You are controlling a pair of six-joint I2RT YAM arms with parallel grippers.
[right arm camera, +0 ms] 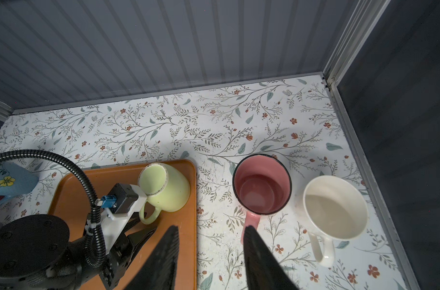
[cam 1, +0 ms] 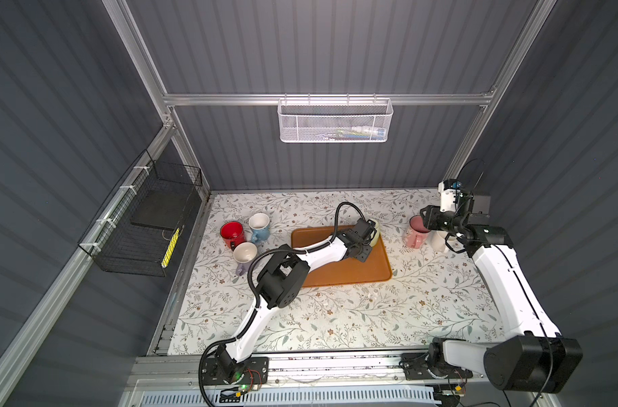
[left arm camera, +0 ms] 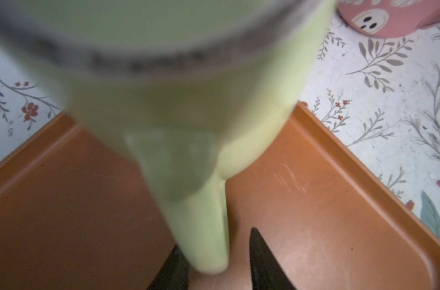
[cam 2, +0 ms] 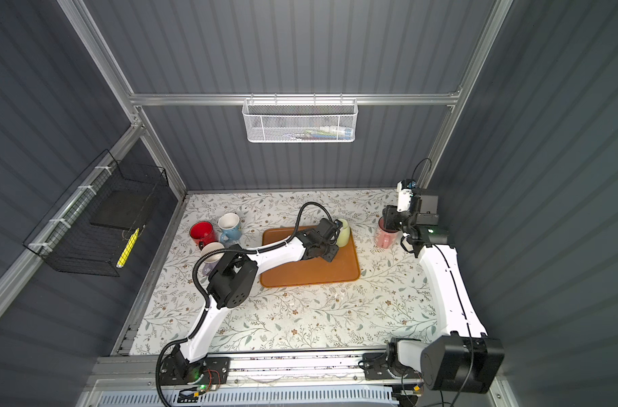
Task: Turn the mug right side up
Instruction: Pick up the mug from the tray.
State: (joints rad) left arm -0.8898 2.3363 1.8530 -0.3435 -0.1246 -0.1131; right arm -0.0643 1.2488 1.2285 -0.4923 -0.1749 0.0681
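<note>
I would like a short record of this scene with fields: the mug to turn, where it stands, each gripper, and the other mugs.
target: green mug, mouth down, flat base up
place: far right corner of the orange tray
left gripper: open, jaws on either side of the handle, not yet clamped
right gripper: open, empty, hovering near the pink mug
upright, right of tray: pink mug, white mug
upright, left of tray: red mug, blue mug, lilac mug
</note>
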